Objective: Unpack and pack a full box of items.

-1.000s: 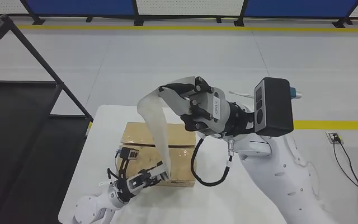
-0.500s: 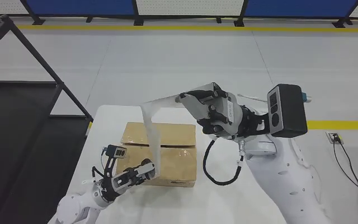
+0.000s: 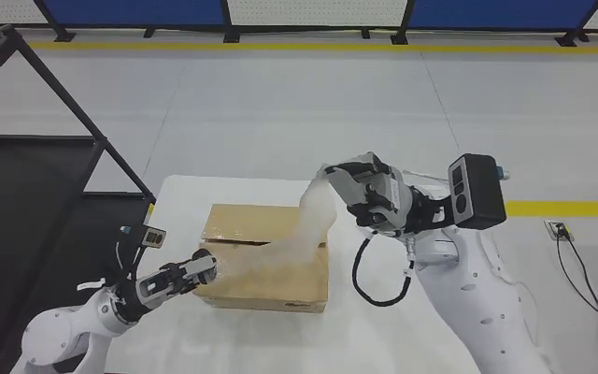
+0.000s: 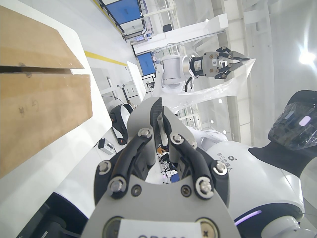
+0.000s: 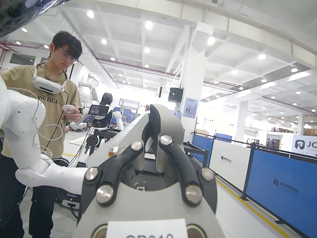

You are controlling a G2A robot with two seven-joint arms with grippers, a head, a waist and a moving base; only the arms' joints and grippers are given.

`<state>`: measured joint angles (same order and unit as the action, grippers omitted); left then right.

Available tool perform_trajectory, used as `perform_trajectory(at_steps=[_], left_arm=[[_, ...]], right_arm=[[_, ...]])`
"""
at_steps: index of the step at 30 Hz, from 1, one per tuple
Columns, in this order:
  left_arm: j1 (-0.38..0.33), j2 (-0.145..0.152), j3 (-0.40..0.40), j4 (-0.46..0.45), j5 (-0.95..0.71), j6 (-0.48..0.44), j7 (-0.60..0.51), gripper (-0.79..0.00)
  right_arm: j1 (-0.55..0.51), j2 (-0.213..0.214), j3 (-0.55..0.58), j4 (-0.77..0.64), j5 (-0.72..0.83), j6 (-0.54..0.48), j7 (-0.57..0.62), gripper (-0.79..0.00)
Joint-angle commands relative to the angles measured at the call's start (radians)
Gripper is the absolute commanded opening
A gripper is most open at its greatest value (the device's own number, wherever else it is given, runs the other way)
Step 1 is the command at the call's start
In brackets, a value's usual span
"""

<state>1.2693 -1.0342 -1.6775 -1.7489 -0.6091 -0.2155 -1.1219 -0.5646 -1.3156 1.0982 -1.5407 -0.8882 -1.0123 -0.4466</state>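
A brown cardboard box (image 3: 243, 224) with shut flaps lies on the white table (image 3: 374, 318). A long clear plastic strip (image 3: 290, 238) stretches over the box between both grippers. My left gripper (image 3: 204, 266) is raised beside the box's left front corner, shut on one end of the strip. My right gripper (image 3: 329, 172) is raised above the box's far right corner, shut on the other end. In the left wrist view my left gripper (image 4: 160, 110) pinches the strip (image 4: 223, 87), with the box (image 4: 37, 95) alongside and the right gripper (image 4: 244, 59) farther off. In the right wrist view the gripper (image 5: 151, 125) is clamped on the strip (image 5: 149, 141).
A black metal rack (image 3: 56, 215) stands close to the table's left side. Bare tabletop lies right of the box and in front of it. Blue barrier panels (image 3: 318, 11) line the far side of the floor.
My left gripper has pulled away to the left of the box. My right gripper has moved right and lower. The strip has gone from a high arch to a lower stretch across the box.
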Motion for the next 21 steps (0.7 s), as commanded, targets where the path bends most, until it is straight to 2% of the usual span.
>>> perform_trajectory(at_steps=[1,11,13,16,21], left_arm=[[0.000,0.000,0.002,0.000,0.000,-0.002,0.002,-0.785],[0.000,0.000,0.002,0.000,0.000,-0.002,0.002,-0.785],[0.003,-0.001,0.008,-0.001,0.009,0.003,0.044,-0.785],[-0.017,-0.001,0.002,0.020,-0.007,0.027,0.079,-0.785],[-0.055,0.009,-0.030,0.081,0.001,0.103,0.068,-0.785]], right_arm=[[0.000,0.000,0.000,0.000,0.001,0.000,0.001,-0.785],[0.000,0.000,0.000,0.000,0.001,0.000,0.001,-0.785],[-0.006,0.000,0.000,-0.004,-0.001,0.010,0.010,-0.785],[-0.012,0.001,0.004,0.004,0.012,0.000,0.038,-0.785],[0.004,0.010,-0.009,0.073,0.013,0.000,0.065,-0.785]])
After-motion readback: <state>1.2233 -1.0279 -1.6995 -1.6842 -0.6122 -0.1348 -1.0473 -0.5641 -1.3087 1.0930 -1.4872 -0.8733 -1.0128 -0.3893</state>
